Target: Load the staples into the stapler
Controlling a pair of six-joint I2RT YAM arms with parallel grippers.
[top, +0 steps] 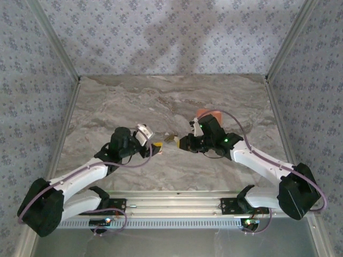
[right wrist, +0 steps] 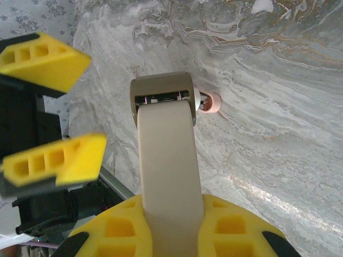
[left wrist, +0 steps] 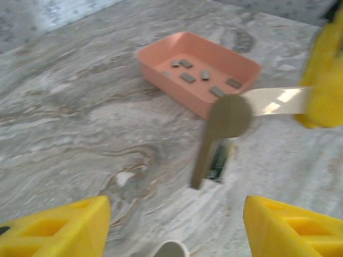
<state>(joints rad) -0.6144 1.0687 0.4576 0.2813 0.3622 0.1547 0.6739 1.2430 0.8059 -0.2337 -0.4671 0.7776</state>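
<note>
Staples [left wrist: 187,78], six that you could count, lay in one pink tray [left wrist: 166,85] on the worktop [left wrist: 80,118]. Your right tool [right wrist: 171,214] was clamped on the one stapler [right wrist: 167,160]; your left tool [left wrist: 174,214] had its jaws apart.

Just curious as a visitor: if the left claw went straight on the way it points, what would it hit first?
Most likely the stapler, held by the right claw ahead of the left claw; the tray of staples sits farther behind. Depth is hard to judge.
</note>
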